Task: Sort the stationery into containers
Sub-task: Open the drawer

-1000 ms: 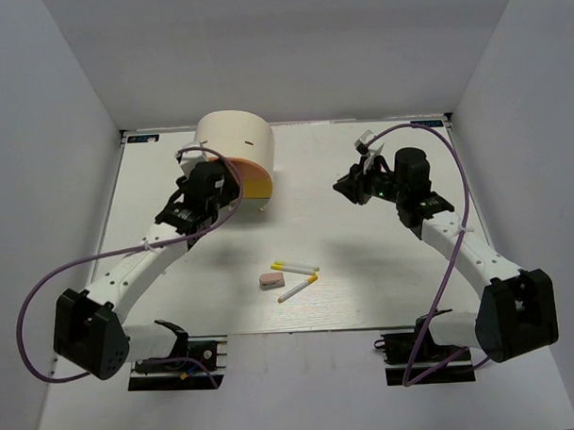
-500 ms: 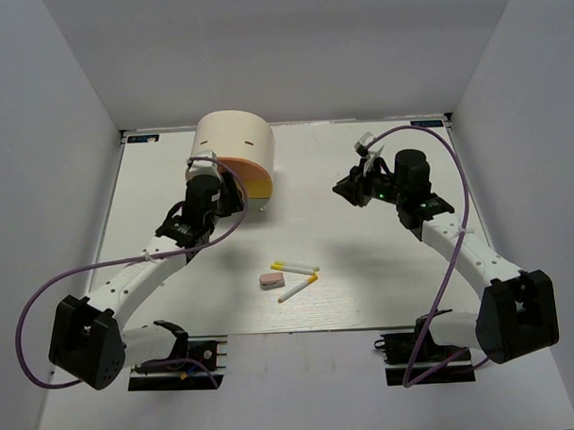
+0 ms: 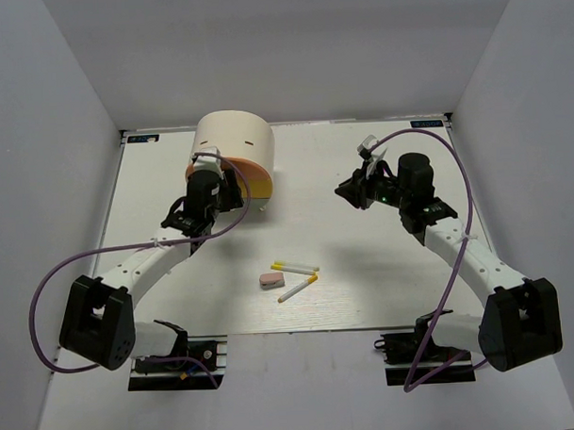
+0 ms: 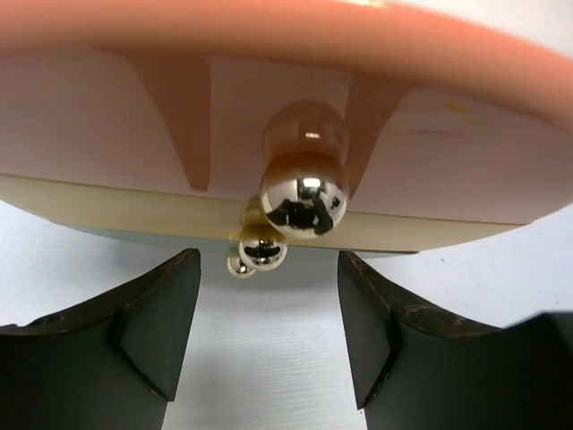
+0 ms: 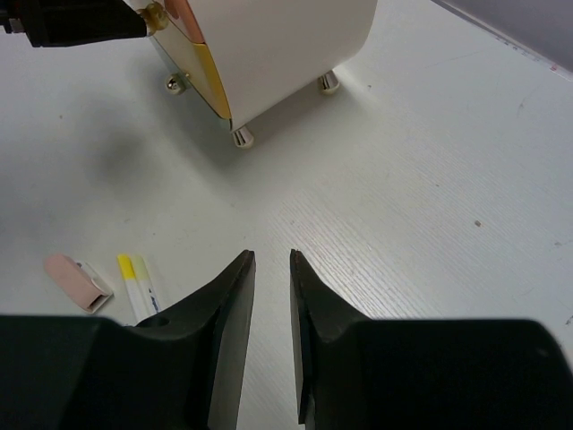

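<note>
The cream half-cylinder chest (image 3: 232, 141) stands at the back left, its orange drawer (image 3: 253, 178) facing the table middle. My left gripper (image 3: 209, 187) is open right at the drawer front. In the left wrist view the fingers (image 4: 152, 313) stand either side, just below the round shiny knob (image 4: 303, 193) of the orange drawer (image 4: 107, 107), touching nothing. Three white pens (image 3: 295, 267) with yellow tips and a pinkish eraser (image 3: 269, 280) lie mid-table. My right gripper (image 3: 355, 190) hovers empty with jaws nearly together; its own view (image 5: 269, 260) shows the chest (image 5: 286, 45), pens (image 5: 136, 279) and eraser (image 5: 73, 279).
A second smaller knob (image 4: 261, 246) and a round foot (image 4: 238, 264) sit below the drawer knob. The yellow drawer's edge (image 5: 213, 90) shows in the right wrist view. White walls enclose the table on three sides. No highlighters are in view.
My left arm has lowered its gripper slightly at the chest's drawer front. The right arm shifted only slightly. Pens and eraser have not moved.
</note>
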`<state>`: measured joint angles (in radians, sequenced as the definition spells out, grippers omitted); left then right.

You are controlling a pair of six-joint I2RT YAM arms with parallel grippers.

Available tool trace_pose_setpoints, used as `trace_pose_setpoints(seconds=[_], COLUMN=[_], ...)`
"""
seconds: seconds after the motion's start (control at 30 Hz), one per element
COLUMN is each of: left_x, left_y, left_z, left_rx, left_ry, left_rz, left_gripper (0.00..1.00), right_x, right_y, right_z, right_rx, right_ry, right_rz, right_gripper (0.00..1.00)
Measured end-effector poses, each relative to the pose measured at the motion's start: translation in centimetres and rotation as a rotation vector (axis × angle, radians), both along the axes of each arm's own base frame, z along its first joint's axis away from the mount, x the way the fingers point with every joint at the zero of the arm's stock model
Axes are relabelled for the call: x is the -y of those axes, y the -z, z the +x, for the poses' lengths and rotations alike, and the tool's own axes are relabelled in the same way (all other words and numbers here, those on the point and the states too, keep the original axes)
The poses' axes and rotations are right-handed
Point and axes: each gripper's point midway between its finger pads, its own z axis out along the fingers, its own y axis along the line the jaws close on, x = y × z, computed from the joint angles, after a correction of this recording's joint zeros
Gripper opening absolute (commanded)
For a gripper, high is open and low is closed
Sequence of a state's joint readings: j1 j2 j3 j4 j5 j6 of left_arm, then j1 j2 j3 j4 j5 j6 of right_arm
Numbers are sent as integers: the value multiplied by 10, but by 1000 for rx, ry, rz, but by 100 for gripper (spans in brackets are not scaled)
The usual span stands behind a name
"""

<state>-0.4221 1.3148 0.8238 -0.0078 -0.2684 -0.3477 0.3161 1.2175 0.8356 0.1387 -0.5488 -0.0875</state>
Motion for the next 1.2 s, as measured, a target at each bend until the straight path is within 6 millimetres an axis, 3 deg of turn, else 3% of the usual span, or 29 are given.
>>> trace_pose_setpoints(seconds=[0.23,0.5,1.2], left_x=[-3,-4,-2], left_y=[-8,10,17], left_z=[10,14,16], left_rx=[48,17,2], left_ry=[17,45,65], left_rz=[0,12,8], left_gripper=[69,65,44], right_x=[0,1,2], right_y=[0,0,0], right_z=[0,0,2], right_rx=[0,0,1], right_ry=[1,2,8], right_rz=[0,-1,-2], right_gripper=[28,28,28])
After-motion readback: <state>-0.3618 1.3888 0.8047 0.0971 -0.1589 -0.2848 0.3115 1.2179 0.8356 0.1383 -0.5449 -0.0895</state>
